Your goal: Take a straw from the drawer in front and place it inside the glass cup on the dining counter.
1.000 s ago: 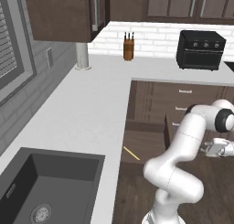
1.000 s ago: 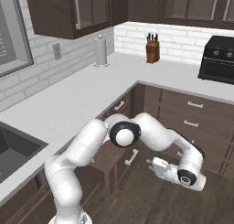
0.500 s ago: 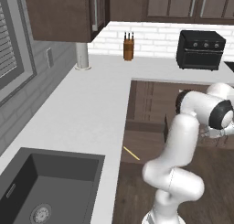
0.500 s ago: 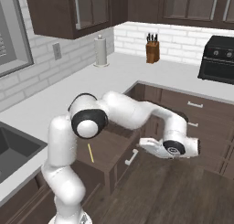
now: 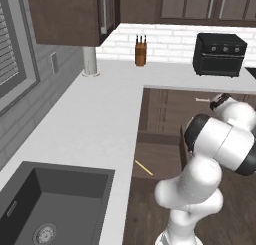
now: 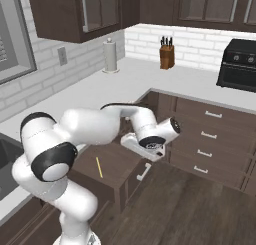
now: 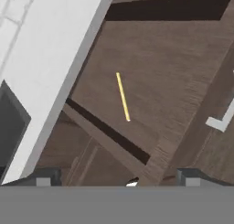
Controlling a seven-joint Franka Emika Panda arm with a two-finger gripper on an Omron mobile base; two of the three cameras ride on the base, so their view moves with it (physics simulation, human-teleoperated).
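Fingertips of the two-finger gripper (image 7: 119, 178) stand spread wide apart, holding nothing, above the pulled-out wide dark brown wooden drawer (image 7: 151, 58). Beyond them, the thin pale yellow straw (image 7: 123, 96) lies flat on the drawer floor, alone. Farther off runs the white worktop (image 5: 95, 119).

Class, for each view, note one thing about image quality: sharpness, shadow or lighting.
Left base view: flat, even light, straw thin and faint. Right base view: soft shading under the arm, drawer crisp. Hand view: straw sharp, a dark shadow band along the drawer's inner wall, no glare.
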